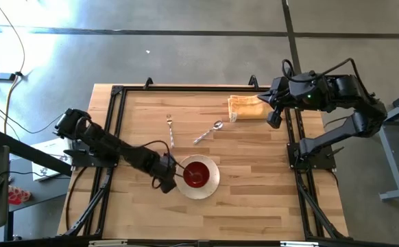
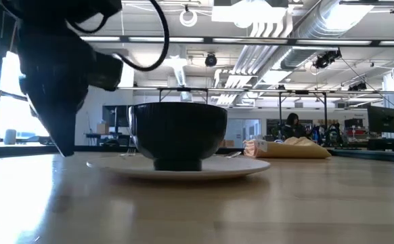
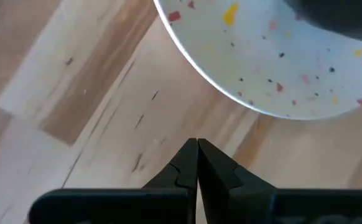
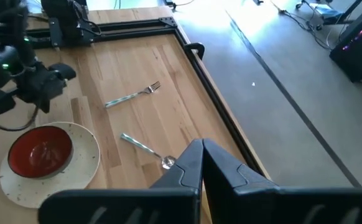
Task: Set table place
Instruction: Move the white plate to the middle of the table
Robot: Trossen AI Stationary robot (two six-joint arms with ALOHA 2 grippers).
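Red bowl [image 1: 195, 174] sitting in the middle of the speckled plate [image 1: 212, 180] on the table [image 1: 254, 185], with fork [image 1: 171, 130] and spoon [image 1: 208, 132] lying apart on the bare wood farther back, near a folded yellow-orange napkin. Left gripper [image 1: 166, 184] low over the wood just beside the plate's rim, fingers pressed together on nothing. Right gripper [image 1: 273, 121] raised near the table's right rail by the napkin, likewise pressed together and empty.
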